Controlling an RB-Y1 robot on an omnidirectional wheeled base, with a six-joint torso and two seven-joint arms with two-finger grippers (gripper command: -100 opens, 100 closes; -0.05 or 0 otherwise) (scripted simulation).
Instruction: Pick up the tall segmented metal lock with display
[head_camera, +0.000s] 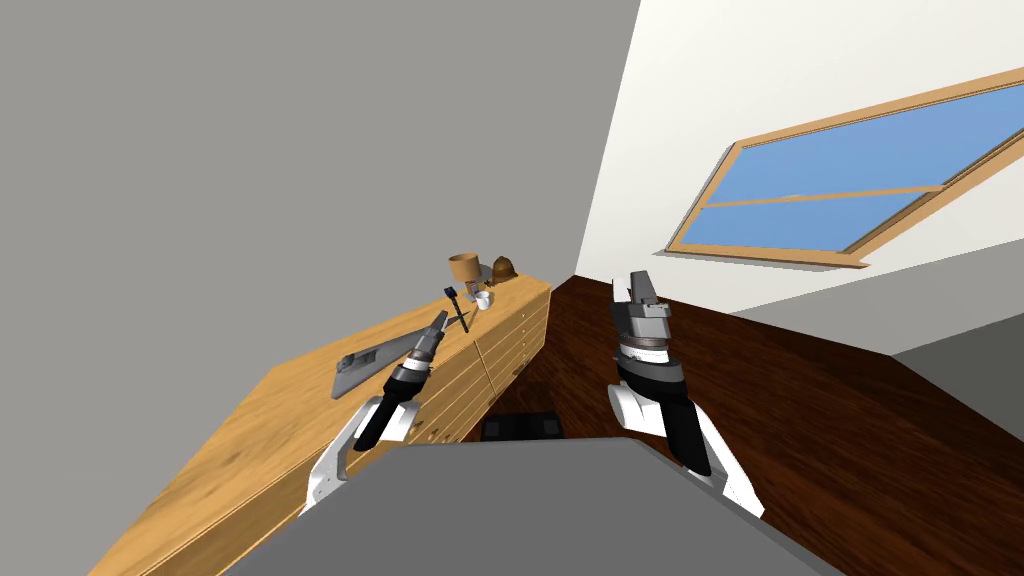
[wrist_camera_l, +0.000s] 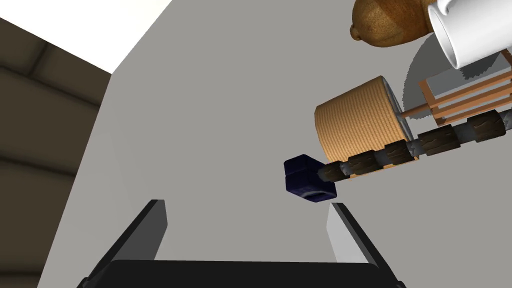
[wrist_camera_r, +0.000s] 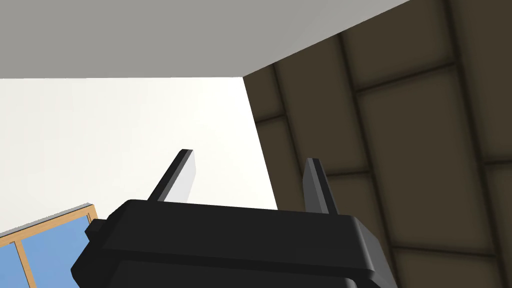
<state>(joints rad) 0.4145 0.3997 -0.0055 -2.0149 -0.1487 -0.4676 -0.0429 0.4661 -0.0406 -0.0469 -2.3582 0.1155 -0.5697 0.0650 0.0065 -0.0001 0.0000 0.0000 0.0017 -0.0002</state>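
Found a table lamp with a woven shade (head_camera: 464, 268) near the far end of a wooden dresser (head_camera: 250, 440), with a white mug (head_camera: 484, 299) just beside it and a brown rounded figure (head_camera: 502, 268) behind. Could not make out the inside of the mug.

Saw the segmented lock (wrist_camera_l: 400, 150) on the same dresser top, beside the mug and in front of the lamp: dark rough segments alternating with grey ones, capped by a dark blue block (wrist_camera_l: 307, 177).

Found the left gripper (wrist_camera_l: 245, 210) wide open and empty, close to the lock. Saw the blue block just past one fingertip (wrist_camera_l: 336, 235), outside the gap, touching neither finger. Found the right gripper (wrist_camera_r: 249, 157) open and empty too, up over the dark floor (head_camera: 800, 420), well apart from the dresser.

Lost the lock's far end, part of the mug and part of a slatted wooden frame (wrist_camera_l: 470, 97) at the edge of the left wrist view. Could not tell whether the lock stood upright or leaned. Noted a flat grey slab (head_camera: 365, 368) on the dresser, partly covered by the left forearm.
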